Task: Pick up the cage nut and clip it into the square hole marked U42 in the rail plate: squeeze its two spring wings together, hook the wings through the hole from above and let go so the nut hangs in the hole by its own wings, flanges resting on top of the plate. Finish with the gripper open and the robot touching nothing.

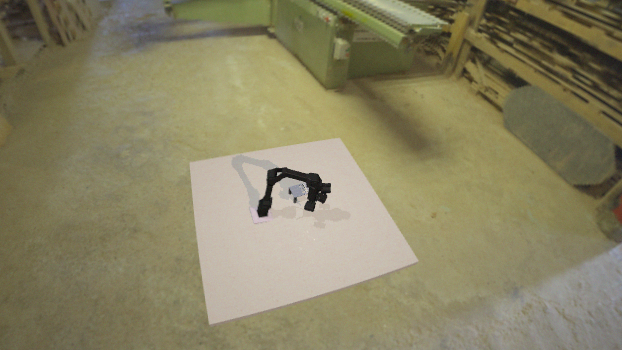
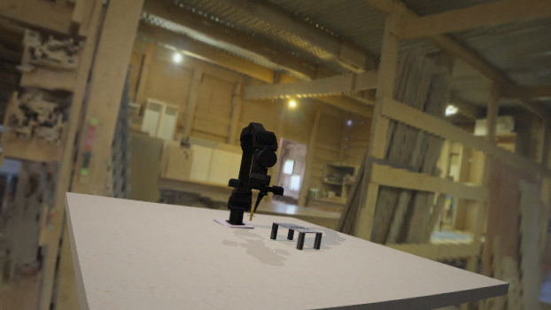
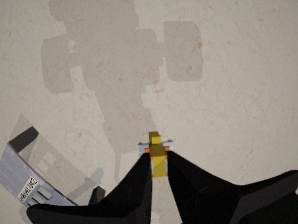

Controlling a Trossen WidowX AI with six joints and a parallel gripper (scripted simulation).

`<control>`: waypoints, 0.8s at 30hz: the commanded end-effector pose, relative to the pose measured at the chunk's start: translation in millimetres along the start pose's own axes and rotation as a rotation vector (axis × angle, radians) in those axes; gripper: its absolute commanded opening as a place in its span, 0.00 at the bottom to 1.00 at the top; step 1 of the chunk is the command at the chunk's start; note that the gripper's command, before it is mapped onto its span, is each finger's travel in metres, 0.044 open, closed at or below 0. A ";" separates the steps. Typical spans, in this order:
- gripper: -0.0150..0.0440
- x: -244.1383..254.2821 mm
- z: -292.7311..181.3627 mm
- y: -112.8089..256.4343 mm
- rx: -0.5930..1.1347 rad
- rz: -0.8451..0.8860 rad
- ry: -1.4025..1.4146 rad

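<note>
My gripper (image 3: 157, 157) (image 2: 253, 213) points down and is shut on the cage nut (image 3: 158, 164) (image 2: 252, 215), a small yellow body with grey flanges and orange edges. The nut is held at the fingertips, above the table. The rail plate (image 3: 14, 169) (image 2: 297, 228) (image 1: 296, 190) is a grey plate on dark legs. It lies to the lower left in the wrist view, and right of the gripper in the exterior view. Its white label and some slots show in the wrist view. The U42 hole cannot be made out. The fingertips are hard to see in the top view.
The arm's base stands on a pinkish pad (image 1: 254, 216) (image 2: 221, 222) on the pale table top (image 1: 300, 280) (image 2: 186, 275). The plate's legs (image 2: 300, 241) raise it above the table. The arm's shadow falls across the table in the wrist view.
</note>
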State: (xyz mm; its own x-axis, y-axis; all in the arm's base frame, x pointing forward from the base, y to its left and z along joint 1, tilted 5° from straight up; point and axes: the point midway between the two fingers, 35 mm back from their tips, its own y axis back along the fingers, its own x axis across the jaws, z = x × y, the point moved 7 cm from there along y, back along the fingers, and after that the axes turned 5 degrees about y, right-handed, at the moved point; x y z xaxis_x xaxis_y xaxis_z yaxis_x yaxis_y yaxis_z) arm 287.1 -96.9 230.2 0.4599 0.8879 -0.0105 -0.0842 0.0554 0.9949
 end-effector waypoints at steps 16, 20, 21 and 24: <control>0.30 38.5 -6.8 29.5 -0.005 0.000 0.151; 0.30 58.0 -12.7 29.3 -0.006 0.002 0.233; 0.30 62.8 -14.3 29.3 -0.006 0.002 0.253; 0.30 77.1 -19.7 29.3 -0.007 0.003 0.315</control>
State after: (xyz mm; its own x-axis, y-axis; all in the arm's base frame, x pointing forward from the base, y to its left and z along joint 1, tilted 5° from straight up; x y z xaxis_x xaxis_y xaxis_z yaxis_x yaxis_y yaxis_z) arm 300.8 -33.4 257.3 0.2299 0.9728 -0.0283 -0.0928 0.0508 0.9944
